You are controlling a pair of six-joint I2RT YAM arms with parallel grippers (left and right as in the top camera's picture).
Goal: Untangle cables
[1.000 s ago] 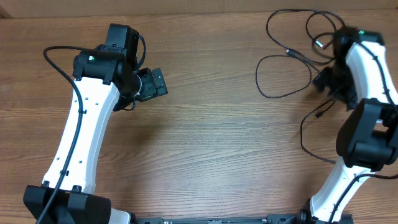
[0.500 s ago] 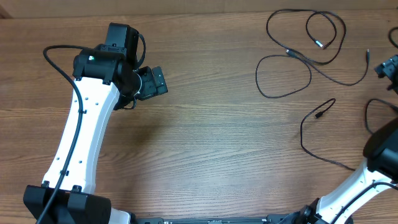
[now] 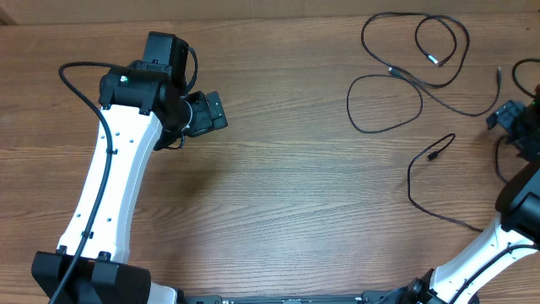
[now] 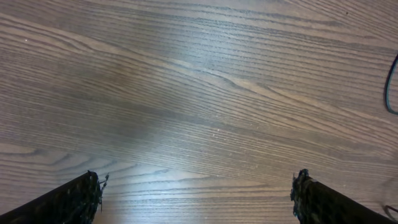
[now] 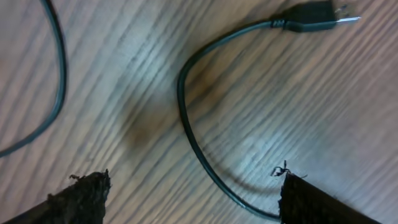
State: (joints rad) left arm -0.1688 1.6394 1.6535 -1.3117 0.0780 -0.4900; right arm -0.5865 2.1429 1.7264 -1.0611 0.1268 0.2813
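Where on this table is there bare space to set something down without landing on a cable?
Roomiest is the bare table mid-scene, between the left arm and the cables. The wood under the open left claw is bare too. Crowded: the right side, where cable loops spread, and one cable lies directly under the right claw.

The wooden table [image 3: 287, 194] lies bare across its middle, a wide lane between the left arm [image 3: 110, 194] and the right arm [image 3: 472, 253], and the left gripper [image 4: 196, 180] has only bare wood between its spread fingertips. The far right corner is crowded: the cables [image 3: 396, 76] sprawl flat there in thin separate loops, with strips of bare wood inside and between them. The right gripper [image 5: 193, 174] hangs low over one cable end [image 5: 186, 106], which curves across the gap between its parted fingers, its plug [image 5: 314, 15] lying just beyond them.
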